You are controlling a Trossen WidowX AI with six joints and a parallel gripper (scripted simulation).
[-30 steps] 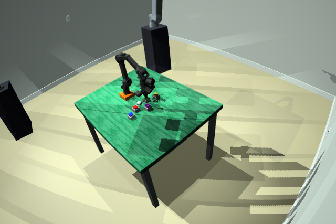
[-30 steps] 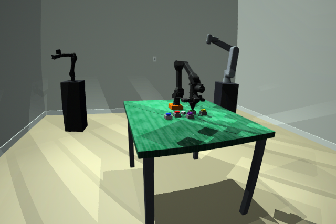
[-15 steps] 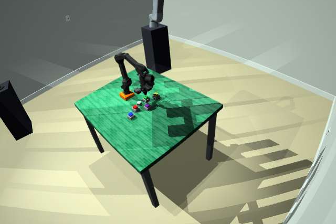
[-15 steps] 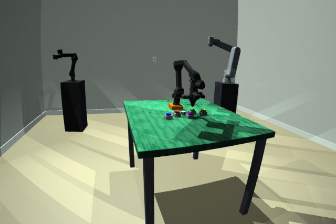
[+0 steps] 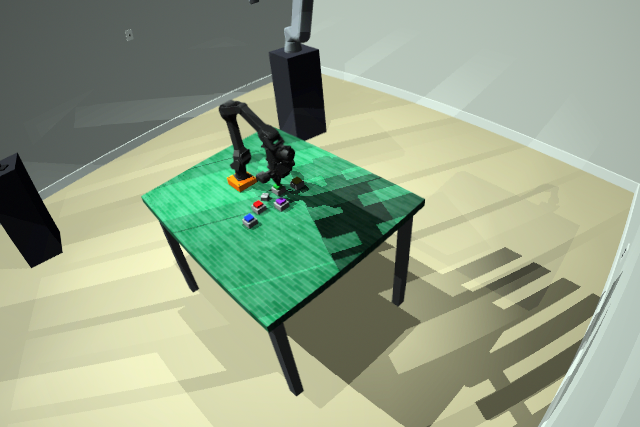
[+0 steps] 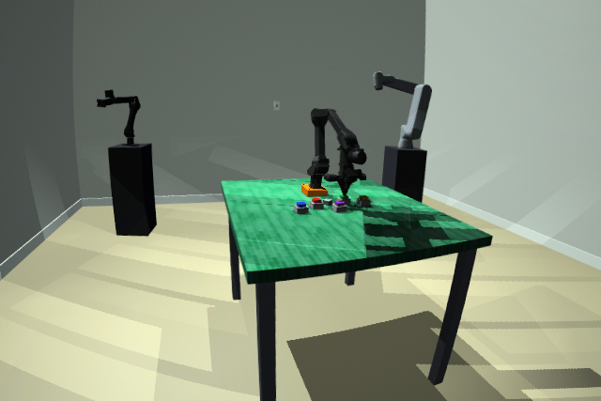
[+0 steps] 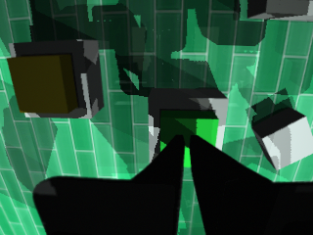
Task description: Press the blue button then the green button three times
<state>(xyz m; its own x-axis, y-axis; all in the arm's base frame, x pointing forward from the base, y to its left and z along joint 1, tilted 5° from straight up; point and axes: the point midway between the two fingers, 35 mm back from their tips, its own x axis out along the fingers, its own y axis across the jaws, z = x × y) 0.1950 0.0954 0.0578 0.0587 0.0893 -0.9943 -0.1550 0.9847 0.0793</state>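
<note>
Your gripper (image 7: 186,142), closed and empty, sits right over the green button (image 7: 188,128) near the tabletop's (image 5: 289,277) middle, so push straight down.

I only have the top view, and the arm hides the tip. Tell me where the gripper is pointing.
Observer: In the wrist view the gripper is shut, with its tips over the cap of the green button.
Operator: Report the nearest block.
Observer: A white block lies tilted beside the button's housing, apart from it and from the fingers.
Operator: Check the other side.
Observer: The yellow button sits there in shadow, well apart from the tips.
</note>
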